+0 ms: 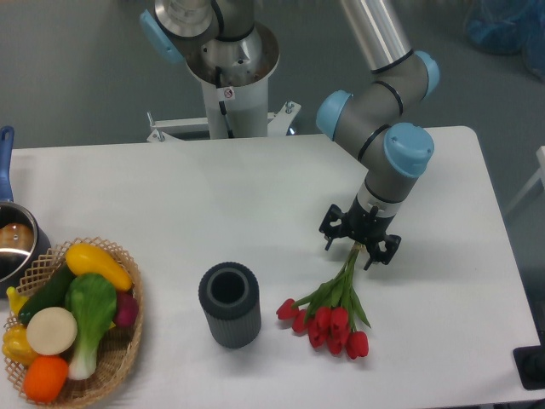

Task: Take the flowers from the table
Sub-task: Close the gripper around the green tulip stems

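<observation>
Arm: the arm (383, 94) reached down from the top of the view over the right half of the desk, grey tubes with light-blue joint caps.
End effector: the black end effector (361, 241) pointed down at the stem end of the flowers; the stems ran up into it, but whether its fingers were clamped on them or merely around them could not be told from this view.
Flowers: the flowers (334, 317) lay right of centre, near the front edge of the desk. The red heads fanned out toward the front, the green stems and leaves narrowed to a bundle that met the end effector at the upper right. Whether the heads touched the desk or hung just above it could not be told.
Desk: the desk (213, 204) was white, with a rounded corner at the far right.
Cylinder: a dark ribbed cylinder (229, 304), open at the top, stood upright just left of the flower heads, apart from them.
Basket: a wicker basket (124, 351) sat at the front left corner, filled with coloured vegetables.
Pot: a pot (13, 243) with a blue handle stood at the left edge, just behind the basket, cut off by the frame.
Base: the arm's white pedestal (232, 94) stood beyond the far edge of the desk.
</observation>
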Motion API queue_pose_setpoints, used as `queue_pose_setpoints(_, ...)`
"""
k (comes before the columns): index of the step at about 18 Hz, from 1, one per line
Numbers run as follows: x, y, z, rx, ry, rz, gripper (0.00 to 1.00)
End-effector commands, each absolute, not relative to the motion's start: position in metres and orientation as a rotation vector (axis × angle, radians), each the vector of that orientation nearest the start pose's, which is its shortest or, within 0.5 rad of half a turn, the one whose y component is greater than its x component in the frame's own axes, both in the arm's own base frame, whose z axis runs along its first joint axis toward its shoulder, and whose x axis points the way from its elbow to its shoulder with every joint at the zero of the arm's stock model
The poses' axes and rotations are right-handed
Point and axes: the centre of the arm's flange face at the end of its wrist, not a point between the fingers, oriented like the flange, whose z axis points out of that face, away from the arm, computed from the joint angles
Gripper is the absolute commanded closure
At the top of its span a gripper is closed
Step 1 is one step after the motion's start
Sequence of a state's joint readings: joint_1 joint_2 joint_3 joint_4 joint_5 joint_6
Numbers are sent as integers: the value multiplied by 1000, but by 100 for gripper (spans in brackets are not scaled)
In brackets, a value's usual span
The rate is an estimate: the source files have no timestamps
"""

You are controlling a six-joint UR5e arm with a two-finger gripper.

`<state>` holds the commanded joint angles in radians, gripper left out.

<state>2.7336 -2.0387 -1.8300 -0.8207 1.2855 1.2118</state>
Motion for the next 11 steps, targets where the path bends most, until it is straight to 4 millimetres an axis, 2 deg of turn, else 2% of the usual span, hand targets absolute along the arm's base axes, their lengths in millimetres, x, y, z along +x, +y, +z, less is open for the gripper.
queue_pose_setpoints(2, -475, 381, 188, -2864, 75, -121, 39)
queue_pose_setpoints(3, -475, 381, 188, -2864, 75, -121, 44)
queue_pose_setpoints(4, -475, 381, 188, -2865, 73, -124, 55)
queue_pose_setpoints(5, -475, 381, 188, -2865, 75, -123, 60)
queue_pose_setpoints(8, -475, 381, 188, -2865, 77, -123, 63)
queue_pose_setpoints(11, -475, 381, 188, -2865, 75, -123, 82)
